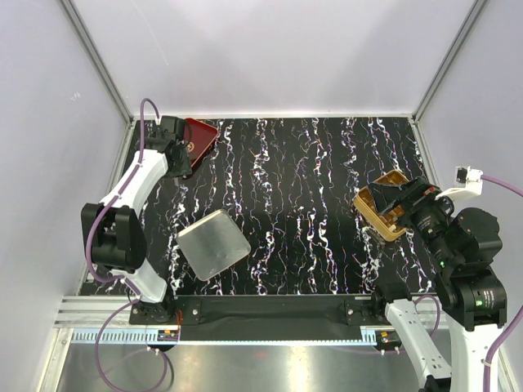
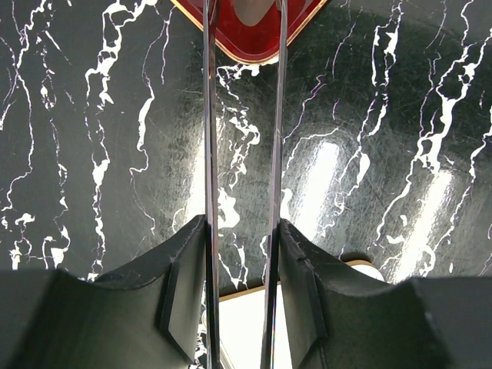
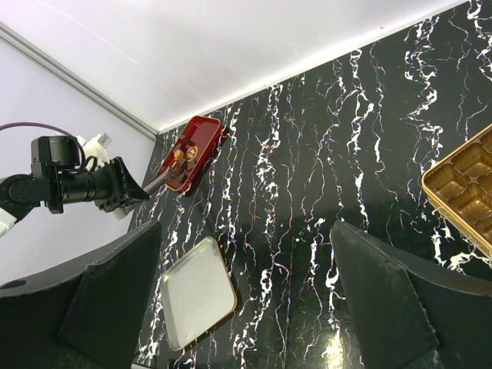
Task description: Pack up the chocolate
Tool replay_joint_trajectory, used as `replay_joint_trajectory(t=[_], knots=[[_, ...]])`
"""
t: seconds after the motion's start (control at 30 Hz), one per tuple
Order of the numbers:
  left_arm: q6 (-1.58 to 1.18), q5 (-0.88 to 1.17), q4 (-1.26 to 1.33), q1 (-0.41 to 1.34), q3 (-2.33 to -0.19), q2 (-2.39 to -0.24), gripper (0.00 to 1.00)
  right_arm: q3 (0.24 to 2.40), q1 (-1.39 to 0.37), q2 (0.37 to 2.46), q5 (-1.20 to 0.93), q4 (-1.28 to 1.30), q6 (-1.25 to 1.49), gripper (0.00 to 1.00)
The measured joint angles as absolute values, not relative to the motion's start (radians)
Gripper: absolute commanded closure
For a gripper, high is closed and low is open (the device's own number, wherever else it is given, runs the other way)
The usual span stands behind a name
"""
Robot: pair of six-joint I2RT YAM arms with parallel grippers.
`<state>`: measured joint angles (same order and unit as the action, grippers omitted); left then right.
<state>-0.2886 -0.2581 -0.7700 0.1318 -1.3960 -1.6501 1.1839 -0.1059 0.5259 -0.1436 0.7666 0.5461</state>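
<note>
The red tray [image 1: 200,135] lies at the far left corner. Small brown and tan chocolate pieces [image 3: 184,154] lie in it. My left gripper [image 1: 181,153] is shut on long metal tweezers [image 2: 209,138], whose two blades reach over the red tray [image 2: 231,38]. A tan piece [image 2: 257,9] shows between the blade tips at the frame's top edge; whether it is pinched I cannot tell. The gold compartmented box [image 1: 382,214] sits at the right and looks empty in the right wrist view [image 3: 461,188]. My right gripper [image 3: 246,231] is open and empty, hovering over the box.
A silver lid with a gold rim [image 1: 212,243] lies tilted at the near left, also in the right wrist view [image 3: 196,292]. White walls with metal posts enclose the black marbled table [image 1: 310,188]. The left arm [image 1: 122,212] runs along the left edge.
</note>
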Motion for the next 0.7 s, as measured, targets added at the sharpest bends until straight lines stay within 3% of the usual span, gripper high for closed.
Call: replay_joint_trajectory(t=[0.7], knots=[[-0.289,-0.239,-0.762,0.129,-1.396,-1.7,0.55,1.184,-0.106,0.525,-0.144,0.767,0.538,0.0]])
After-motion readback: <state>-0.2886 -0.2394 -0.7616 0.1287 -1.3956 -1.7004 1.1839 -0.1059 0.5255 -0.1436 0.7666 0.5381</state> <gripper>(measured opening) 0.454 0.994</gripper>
